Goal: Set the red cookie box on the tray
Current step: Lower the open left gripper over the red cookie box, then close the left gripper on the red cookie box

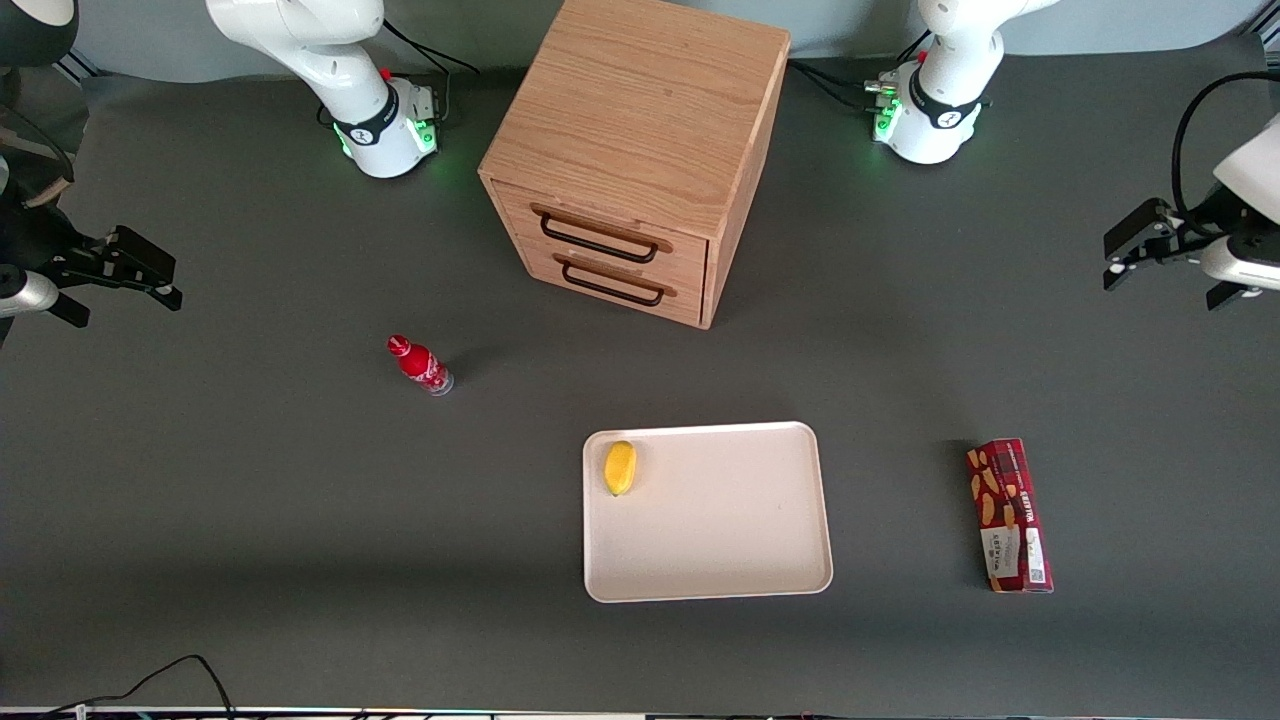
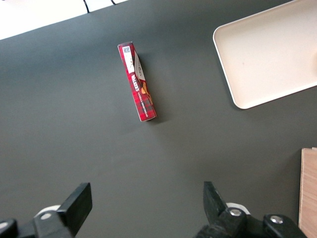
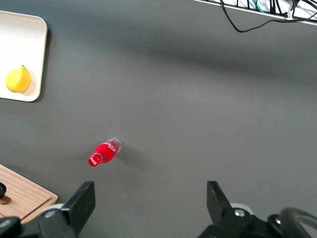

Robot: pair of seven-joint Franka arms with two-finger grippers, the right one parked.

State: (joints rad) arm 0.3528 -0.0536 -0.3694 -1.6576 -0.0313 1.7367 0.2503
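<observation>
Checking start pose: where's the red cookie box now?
Front view: red cookie box lies flat on the table beside the tray, toward the working arm's end; open tool hovers apart.

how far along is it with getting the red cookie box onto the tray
Nothing is done yet. The red cookie box lies flat on the table, beside the tray toward the working arm's end. The gripper is open and empty, raised high over the table. Reaching, grasping, carrying and placing all remain.
</observation>
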